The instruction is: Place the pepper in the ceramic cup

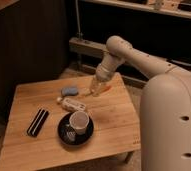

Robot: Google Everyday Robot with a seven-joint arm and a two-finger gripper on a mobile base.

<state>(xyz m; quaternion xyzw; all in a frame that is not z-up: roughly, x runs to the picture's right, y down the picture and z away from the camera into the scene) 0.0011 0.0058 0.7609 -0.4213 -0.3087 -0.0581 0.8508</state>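
Note:
The pepper [106,88] is a small orange-red sliver at the far right of the wooden table [114,117], right beside my gripper's tip. My gripper [96,90] hangs from the white arm, well above the table's far part, next to the pepper. I cannot tell whether it holds the pepper or the pepper lies on the table. The ceramic cup [79,121] is whitish with a pale inside. It stands on a black round saucer [64,136] near the table's front middle, well in front and left of the gripper.
A blue-grey rounded lump [69,91] lies left of the gripper. A white labelled tube [73,104] lies between the lump and the cup. A black striped flat object [37,122] lies at the front left. Dark shelving stands behind the table.

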